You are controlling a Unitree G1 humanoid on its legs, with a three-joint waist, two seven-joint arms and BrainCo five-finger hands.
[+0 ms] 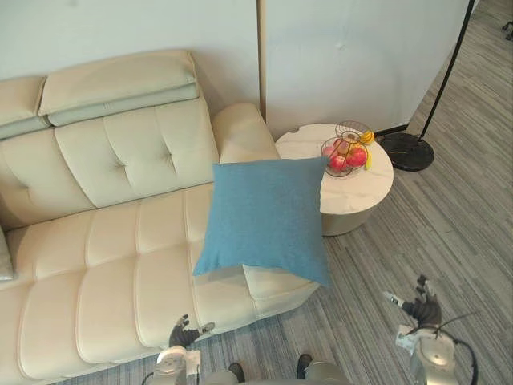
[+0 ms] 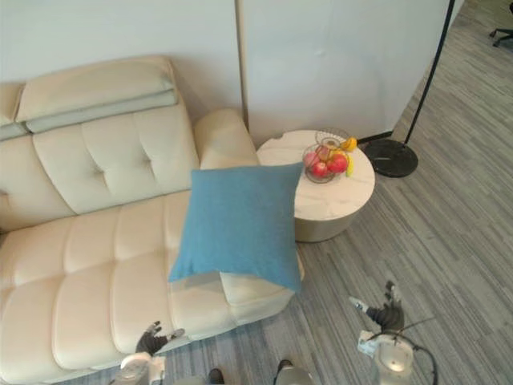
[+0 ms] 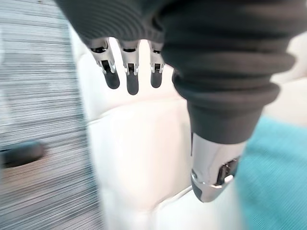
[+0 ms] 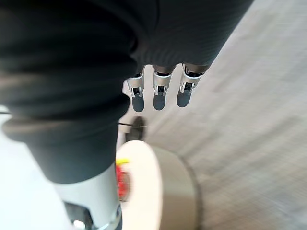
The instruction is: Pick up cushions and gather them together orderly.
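A plain blue square cushion (image 1: pixel 264 216) lies tilted on the right end of the cream sofa (image 1: pixel 104 265), one corner hanging past the seat's front. It is well apart from both hands. The left hand (image 1: pixel 183 333) is low by the sofa front and the right hand (image 1: pixel 422 309) is over the floor (image 1: pixel 449 233). The fingers (image 3: pixel 130 81) of both are straight, released and empty. Just beside the cushion, a round surface (image 1: pixel 357 192) carries a fruit basket (image 1: pixel 345 152).

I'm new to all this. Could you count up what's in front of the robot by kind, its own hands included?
sofa: 1
blue cushion: 1
round side table: 1
fruit basket: 1
floor lamp: 1
robot hands: 2, the left hand and the right hand
Total: 7
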